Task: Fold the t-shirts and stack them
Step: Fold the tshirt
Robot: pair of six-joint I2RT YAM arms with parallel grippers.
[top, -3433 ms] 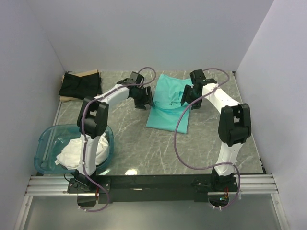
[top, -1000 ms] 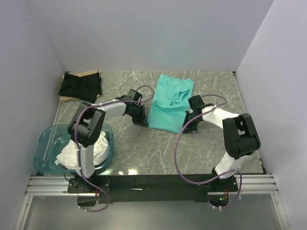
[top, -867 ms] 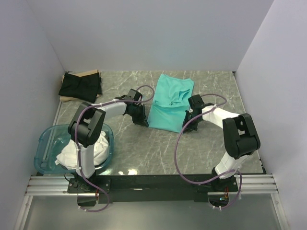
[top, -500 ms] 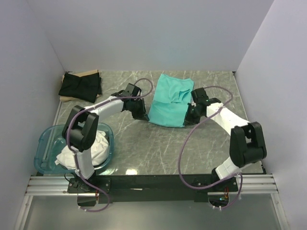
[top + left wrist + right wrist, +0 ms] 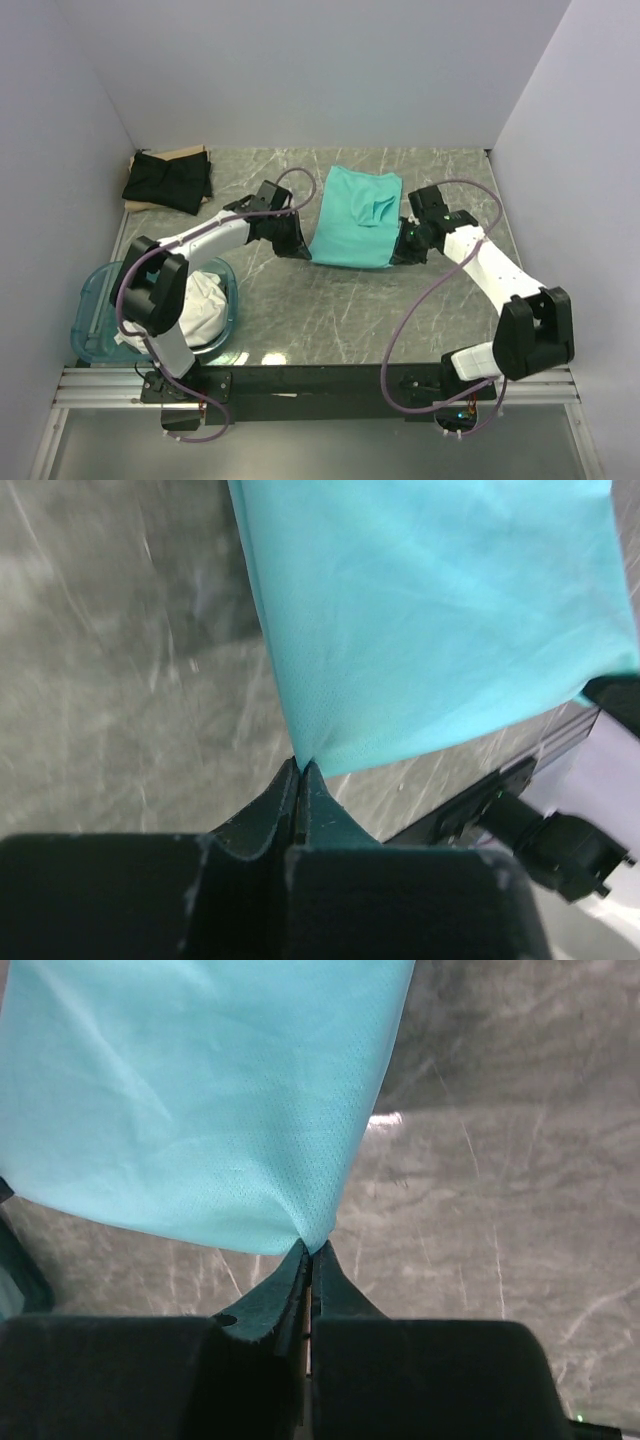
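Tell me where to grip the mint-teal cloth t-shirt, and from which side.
Grip the mint-teal t-shirt by its two near corners, one per arm, coming from the near side. It is spread as a rectangle with that edge toward the robot, so the corners give thin points to pinch. The left gripper and right gripper are each shut on one.

This looks like a robot test booth in a lab. Plain pale walls [image 5: 300,70] box in a grey marble-look table [image 5: 300,310], with a left arm [image 5: 212,232] and right arm [image 5: 490,265] bolted to a metal rail [image 5: 105,388].
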